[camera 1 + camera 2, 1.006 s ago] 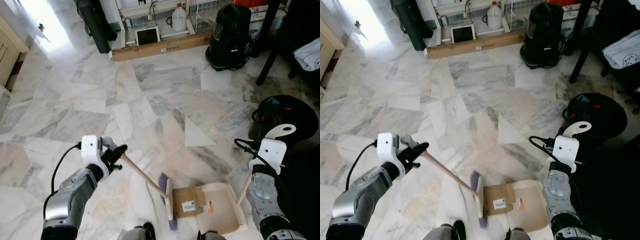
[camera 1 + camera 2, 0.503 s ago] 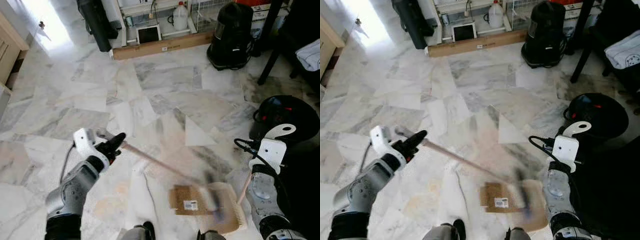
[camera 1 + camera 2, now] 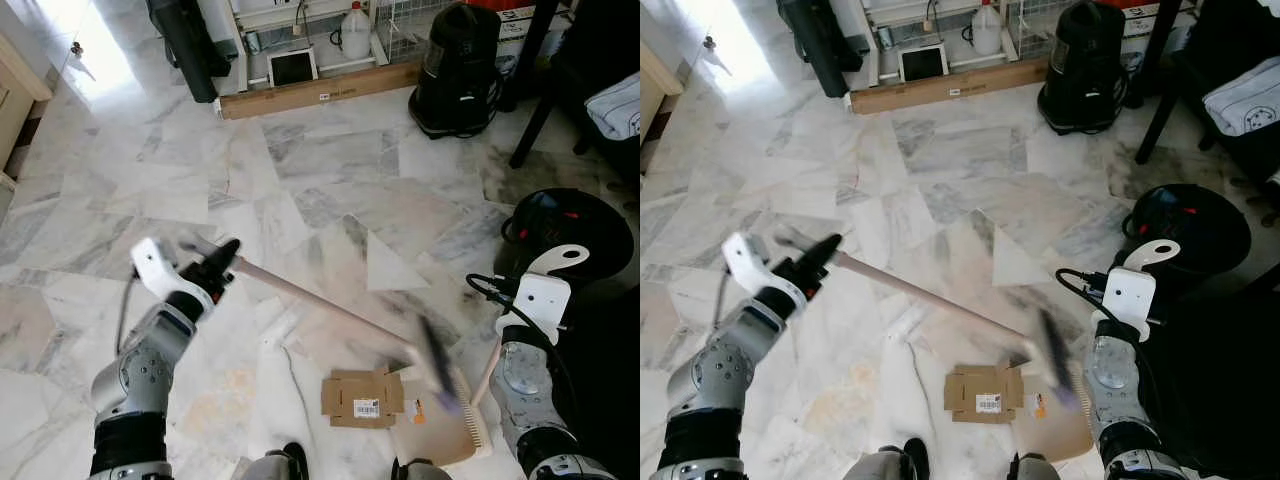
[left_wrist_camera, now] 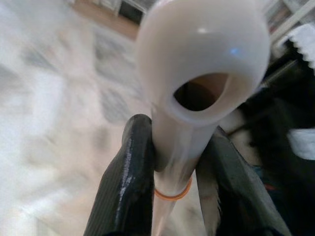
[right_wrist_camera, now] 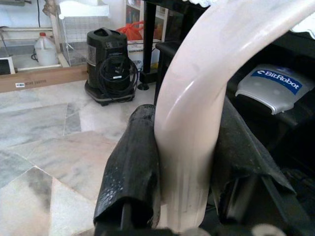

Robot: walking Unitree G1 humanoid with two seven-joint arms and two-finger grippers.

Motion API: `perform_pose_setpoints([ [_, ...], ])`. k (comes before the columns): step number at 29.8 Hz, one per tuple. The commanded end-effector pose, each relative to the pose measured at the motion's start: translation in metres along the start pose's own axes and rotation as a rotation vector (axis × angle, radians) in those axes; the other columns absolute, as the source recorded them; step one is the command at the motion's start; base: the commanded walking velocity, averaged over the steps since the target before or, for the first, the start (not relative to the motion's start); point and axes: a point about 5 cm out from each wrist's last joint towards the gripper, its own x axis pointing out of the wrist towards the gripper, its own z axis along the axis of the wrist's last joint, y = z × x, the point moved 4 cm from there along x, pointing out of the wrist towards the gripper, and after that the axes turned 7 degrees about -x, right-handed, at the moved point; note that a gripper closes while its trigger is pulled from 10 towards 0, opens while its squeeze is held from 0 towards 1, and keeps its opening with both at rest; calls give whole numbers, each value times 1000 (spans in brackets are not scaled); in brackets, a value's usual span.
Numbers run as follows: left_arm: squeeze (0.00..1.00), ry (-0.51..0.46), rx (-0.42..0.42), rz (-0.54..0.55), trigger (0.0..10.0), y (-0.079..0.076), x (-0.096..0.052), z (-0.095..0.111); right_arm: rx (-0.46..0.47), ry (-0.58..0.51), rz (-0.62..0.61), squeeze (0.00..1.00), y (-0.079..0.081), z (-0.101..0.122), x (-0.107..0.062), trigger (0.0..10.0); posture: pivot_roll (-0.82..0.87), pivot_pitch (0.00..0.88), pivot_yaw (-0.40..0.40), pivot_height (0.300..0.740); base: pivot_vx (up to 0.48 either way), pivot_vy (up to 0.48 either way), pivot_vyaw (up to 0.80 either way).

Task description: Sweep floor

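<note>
Home room: marble floor [image 3: 330, 170], black vacuum cleaner [image 3: 460, 70], storage shelving [image 3: 300, 30].

The marble floor [image 3: 180, 170] ahead is open and wide. A long cardboard box [image 3: 320, 91] and a black vacuum cleaner [image 3: 462, 70] stand at the far wall. On the right, a round black appliance [image 3: 575, 225] narrows the passage.

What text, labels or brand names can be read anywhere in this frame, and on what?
"BitRobot": white lettering on a blue patch of the grey panel, right wrist view.
Long cardboard box by the shelves: white label, print too small to read.
Flattened cardboard piece on the floor: white barcode sticker, print too small to read.
Black vacuum: no legible marking.
</note>
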Motion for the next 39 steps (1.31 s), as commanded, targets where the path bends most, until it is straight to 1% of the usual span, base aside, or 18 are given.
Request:
perform_pose_setpoints([
  [1, 0, -80, 58, -2, 10000, -1, -3, 21, -34, 101, 47, 0, 7, -24, -15, 10000, 139, 209, 141, 740, 0, 0, 0],
  [2, 0, -80, 58, -2, 10000, -1, -3, 21, -34, 101, 47, 0, 7, -24, -15, 10000, 139, 209, 141, 740, 0, 0, 0],
  [3, 0, -73, 132, -11, 10000, -4, -4, 22, -34, 101, 48, 0, 7, -24, -16, 10000, 138, 209, 141, 740, 0, 0, 0],
  [4, 0, -29, 245, -40, 10000, -7, -12, 20, -35, 102, 48, 0, 7, -25, -16, 10000, 135, 203, 141, 740, 0, 0, 0],
  [5, 0, -29, 245, -40, 10000, -7, -12, 20, -35, 102, 48, 0, 7, -25, -16, 10000, 135, 203, 141, 740, 0, 0, 0],
  [7, 0, 8, 286, -47, 10000, -2, -20, 15, -37, 103, 48, 0, 7, -25, -16, 10000, 139, 201, 140, 740, 0, 0, 0],
  [8, 0, 14, 290, -45, 10000, -1, -22, 14, -38, 103, 49, 0, 7, -25, -16, 10000, 139, 201, 140, 740, 0, 0, 0],
  [10, 0, 33, 333, -42, 10000, 5, -29, 10, -39, 104, 50, 0, 7, -25, -16, 10000, 138, 202, 137, 740, 0, 0, 0],
  [13, 0, 58, 384, -38, 10000, 9, -35, 7, -40, 106, 52, 0, 7, -25, -15, 10000, 141, 200, 136, 740, 0, 0, 0],
  [16, 0, 116, 464, -54, 10000, 14, -45, 1, -38, 105, 52, 0, 8, -24, -13, 10000, 145, 200, 134, 740, 0, 0, 0],
  [17, 0, 140, 484, -59, 10000, 16, -50, -1, -38, 106, 53, 0, 8, -24, -13, 10000, 148, 201, 135, 740, 0, 0, 0],
  [19, 0, 161, 511, -63, 10000, 18, -55, -2, -38, 107, 53, 0, 8, -24, -13, 10000, 150, 202, 135, 740, 0, 0, 0],
  [24, 0, 208, 544, -66, 10000, 24, -62, -9, -38, 111, 53, 0, 10, -24, -14, 10000, 152, 205, 135, 740, 0, 0, 0],
  [28, 0, 240, 544, -79, 10000, 23, -63, -18, -38, 113, 53, 0, 10, -24, -14, 10000, 148, 216, 137, 740, 0, 0, 0],
  [32, 0, 285, 499, -88, 10000, 22, -60, -34, -41, 111, 49, 0, 7, -25, -13, 10000, 137, 223, 138, 740, 0, 0, 0],
  [33, 0, 285, 499, -88, 10000, 22, -60, -34, -41, 111, 49, 0, 7, -25, -13, 10000, 137, 223, 138, 740, 0, 0, 0],
  [34, 0, 297, 470, -89, 10000, 22, -59, -40, -43, 111, 46, 0, 6, -25, -13, 10000, 135, 224, 137, 740, 0, 0, 0],
  [39, 0, 356, 418, -98, 10000, 23, -56, -58, -56, 113, 40, 0, 0, -28, -14, 10000, 127, 216, 138, 740, 0, 0, 0],
])
